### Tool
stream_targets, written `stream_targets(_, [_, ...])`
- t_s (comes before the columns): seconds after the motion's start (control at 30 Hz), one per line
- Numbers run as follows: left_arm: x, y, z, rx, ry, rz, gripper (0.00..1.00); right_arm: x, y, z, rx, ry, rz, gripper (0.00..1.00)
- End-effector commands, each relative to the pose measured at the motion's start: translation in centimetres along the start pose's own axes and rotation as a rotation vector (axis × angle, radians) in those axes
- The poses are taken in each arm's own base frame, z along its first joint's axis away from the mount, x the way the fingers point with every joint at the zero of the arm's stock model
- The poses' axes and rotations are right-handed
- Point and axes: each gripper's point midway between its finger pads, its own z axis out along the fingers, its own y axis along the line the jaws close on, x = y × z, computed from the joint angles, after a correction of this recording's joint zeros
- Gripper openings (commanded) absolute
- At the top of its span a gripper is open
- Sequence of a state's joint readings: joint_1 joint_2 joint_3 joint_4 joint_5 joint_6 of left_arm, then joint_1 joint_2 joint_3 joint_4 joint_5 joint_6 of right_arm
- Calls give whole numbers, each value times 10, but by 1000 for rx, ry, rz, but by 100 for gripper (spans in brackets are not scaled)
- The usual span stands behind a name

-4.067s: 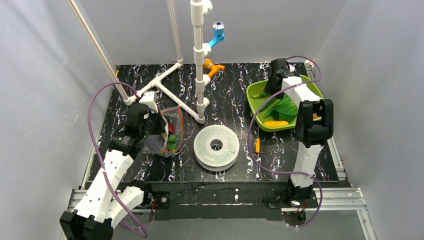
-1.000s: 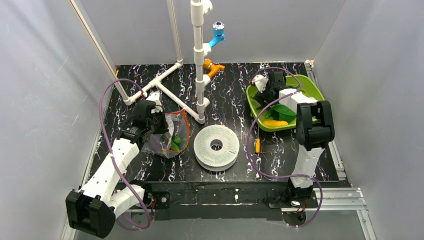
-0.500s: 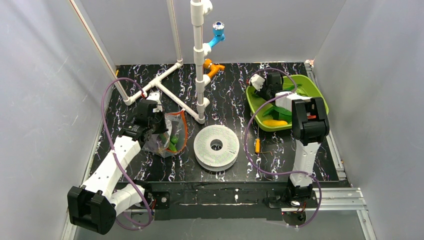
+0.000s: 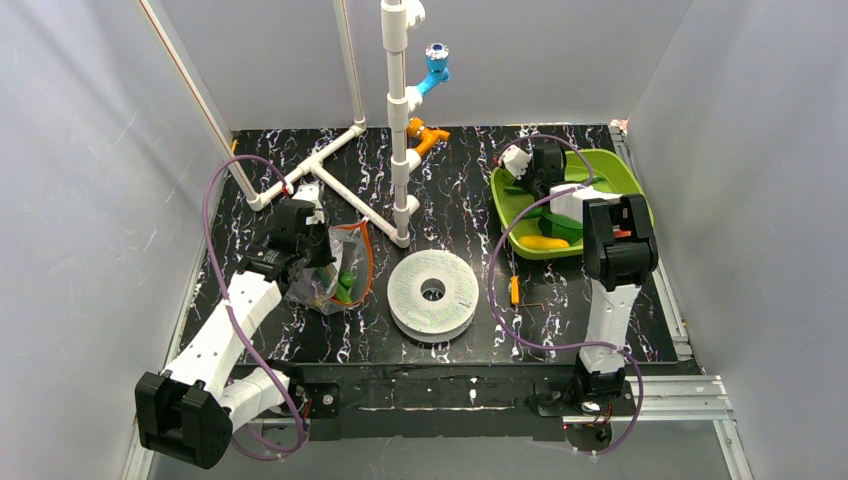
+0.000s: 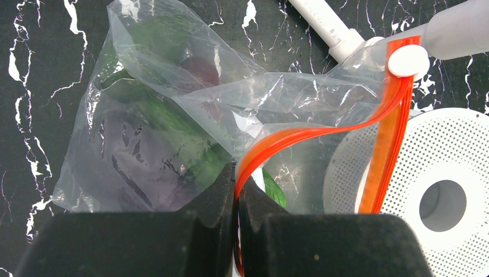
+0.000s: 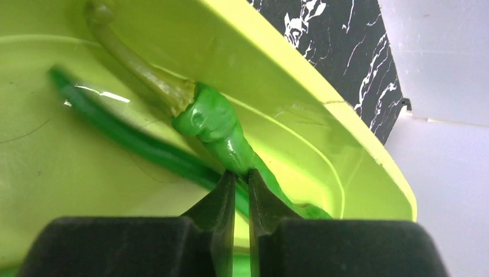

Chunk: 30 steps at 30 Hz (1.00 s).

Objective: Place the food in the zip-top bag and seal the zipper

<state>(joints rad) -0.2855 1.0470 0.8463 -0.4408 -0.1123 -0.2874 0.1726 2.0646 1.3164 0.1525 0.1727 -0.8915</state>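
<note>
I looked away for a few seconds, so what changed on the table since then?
The right gripper shifted leftward over the lime-green tray and now pinches a green pepper. The left gripper stayed clamped on the zip-top bag's zipper; the bag barely moved.

The clear bag [image 5: 277,98] lies on the left, orange zipper [image 5: 323,133] open, green food [image 5: 190,144] inside. A green pepper [image 6: 213,124] and banana [image 4: 543,242] sit far right.

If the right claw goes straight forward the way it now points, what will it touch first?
The right claw is shut on a glossy green toy pepper; straight ahead, it would probably press that pepper against the inner wall of the lime-green plastic tray, though depth is unclear.
</note>
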Motion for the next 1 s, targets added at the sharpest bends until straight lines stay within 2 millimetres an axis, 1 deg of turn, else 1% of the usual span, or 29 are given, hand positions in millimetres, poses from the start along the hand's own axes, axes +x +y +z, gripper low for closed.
stream_targets(0.0, [-11,-1,-3,-2,-32,7,0,-17,-17,-22,44,-28,153,11])
stream_targets(0.07, [-12,-2,-4,4,-36,6,0,-23,-25,-34,58,-50,191,12])
stream_targets(0.1, [-11,-2,-4,4,-35,6,0,-26,-25,-38,51,-57,198,15])
stream_targets(0.13, [-11,-2,-4,5,-35,6,0,-27,-25,-42,36,-58,201,23])
stream_targets(0.2, [-12,-2,-5,9,-41,4,0,-28,-29,-48,46,-52,188,47])
stream_targets(0.23, [-13,-2,-6,9,-43,4,0,-26,-29,-50,47,-44,172,54])
stream_targets(0.27, [-13,-3,-6,10,-45,4,0,-25,-25,-52,26,-39,146,56])
stream_targets(0.37, [-13,-3,-6,13,-45,3,0,-21,-2,-57,-73,-16,11,58])
stream_targets(0.43, [-12,-4,-5,14,-40,3,0,-13,-1,-55,-47,34,-38,59])
stream_targets(0.47, [-12,-4,-4,14,-38,3,0,-12,1,-56,-58,35,-42,60])
stream_targets(0.53, [-11,-3,-3,12,-32,4,0,-19,12,-61,-123,-6,-23,62])
stream_targets(0.6, [-10,-4,-2,13,-27,3,0,-30,20,-66,-181,-45,37,69])
stream_targets(0.7, [-9,-4,0,9,-17,6,0,-39,4,-65,-144,4,220,70])
stream_targets(0.77, [-9,-3,0,4,-15,6,0,-42,-1,-63,-146,68,343,72])
stream_targets(0.8, [-9,-2,1,2,-17,6,0,-41,2,-62,-167,95,363,72])
stream_targets(0.83, [-9,-2,1,2,-18,6,0,-37,8,-61,-191,116,350,72])
stream_targets(0.87, [-9,-2,0,0,-20,6,0,-34,12,-57,-189,122,302,71])
stream_targets(0.93, [-9,-1,0,-2,-21,7,0,-27,13,-50,-116,123,180,70])
stream_targets(0.97, [-8,-1,0,-5,-19,8,0,-26,16,-50,-119,106,148,70])
